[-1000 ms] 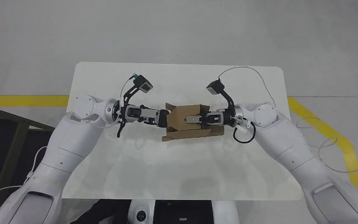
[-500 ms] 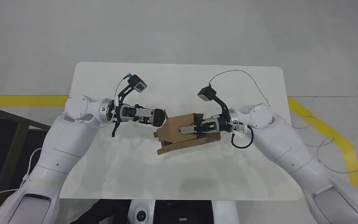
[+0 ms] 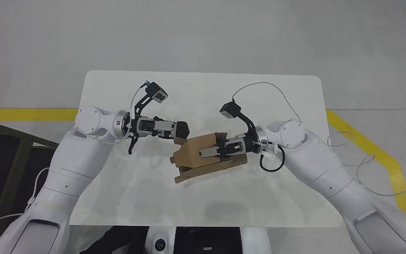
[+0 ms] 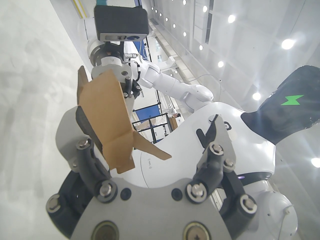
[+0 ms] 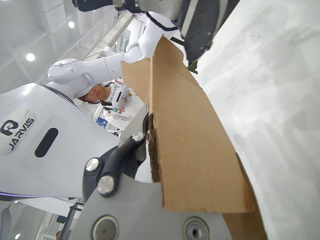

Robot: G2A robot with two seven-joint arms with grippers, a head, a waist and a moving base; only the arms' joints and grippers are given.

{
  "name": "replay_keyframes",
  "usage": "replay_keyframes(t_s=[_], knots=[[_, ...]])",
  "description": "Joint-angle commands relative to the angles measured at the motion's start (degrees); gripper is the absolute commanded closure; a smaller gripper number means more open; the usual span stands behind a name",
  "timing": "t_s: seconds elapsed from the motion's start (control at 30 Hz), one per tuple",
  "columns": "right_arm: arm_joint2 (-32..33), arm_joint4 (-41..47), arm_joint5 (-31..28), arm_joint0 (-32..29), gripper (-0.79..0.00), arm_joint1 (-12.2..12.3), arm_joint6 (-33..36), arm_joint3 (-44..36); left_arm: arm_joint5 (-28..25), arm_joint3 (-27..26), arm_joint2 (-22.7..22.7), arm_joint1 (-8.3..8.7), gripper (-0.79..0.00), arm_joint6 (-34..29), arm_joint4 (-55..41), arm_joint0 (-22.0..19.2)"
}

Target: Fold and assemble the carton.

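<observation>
White round-cornered table (image 3: pixel 285 95), brown carton (image 3: pixel 193 156) at its middle, contact unclear.

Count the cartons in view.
1. The carton is over the middle of the table, held by the right gripper. The open left gripper is close to its other end. No other carton seems hidden.

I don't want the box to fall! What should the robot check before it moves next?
1. Right claw shut on the carton: ok.
2. Left claw open beside the carton's corner: ok.
3. Left claw's pads touching the cardboard: cannot tell.
4. The flaps folded shut: not ok, they stick out loose.
5. The carton resting on the table: cannot tell.
</observation>
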Motion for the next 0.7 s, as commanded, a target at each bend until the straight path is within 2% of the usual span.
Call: replay_keyframes(t_s=[0.0, 0.2, 0.37, 0.67], knots=[[0.3, -0.4, -0.3, 0.2, 0.000, 0.1, -0.3, 1.1, 0.0, 0.6, -0.2, 0.04, -0.785, -0.2, 0.8, 0.0], [2.0, -0.5, -1.2, 0.4, 0.000, 0.9, -1.2, 3.8, 0.2, 1.5, -1.6, 0.48, -0.785, -1.5, 3.3, 0.7], [2.3, -2.3, -1.8, 0.8, 0.000, 1.2, -1.8, 5.4, 1.1, 0.1, -2.0, 0.54, -0.785, -1.6, 2.9, 1.6], [0.3, -2.3, -1.9, 1.0, 0.000, 0.7, -1.9, 3.9, 0.9, 0.0, -1.3, -0.02, -0.785, -0.6, 2.6, 0.9]])
